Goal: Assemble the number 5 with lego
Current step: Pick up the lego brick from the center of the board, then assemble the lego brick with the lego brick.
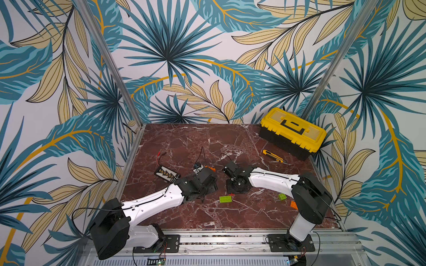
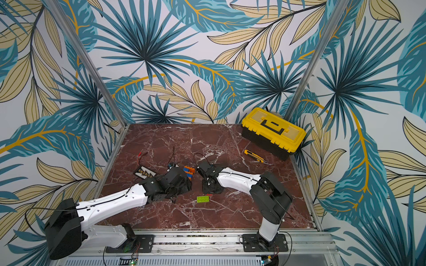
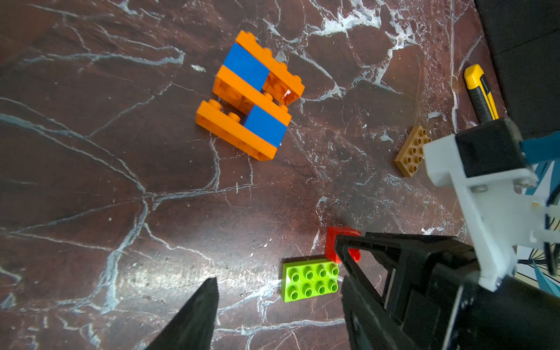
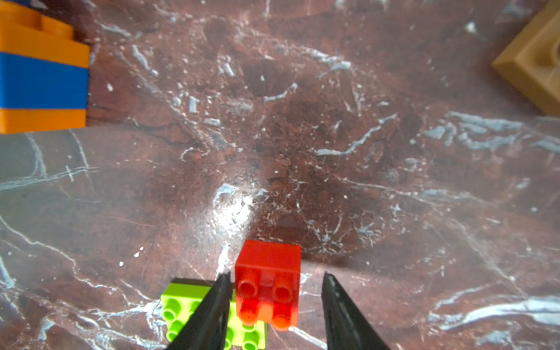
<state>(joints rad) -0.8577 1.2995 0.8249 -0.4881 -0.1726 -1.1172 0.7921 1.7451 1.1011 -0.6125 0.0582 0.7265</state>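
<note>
Both left and right jaws stand released, the right astride a red brick (image 4: 268,272), likely light and slick; pinch its smooth sides.

Both top views look steeply down over my whole table (image 1: 196,218); my wrist cameras, close-up, share the red brick (image 4: 268,260).

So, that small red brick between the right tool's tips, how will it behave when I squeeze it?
The red brick looks hard and glossy, so it should stay stiff but might slip in the right tool. It seems upright, studs facing up, but an off-centre squeeze could roll it over. The green brick sits right beside it and may get nudged.
</note>
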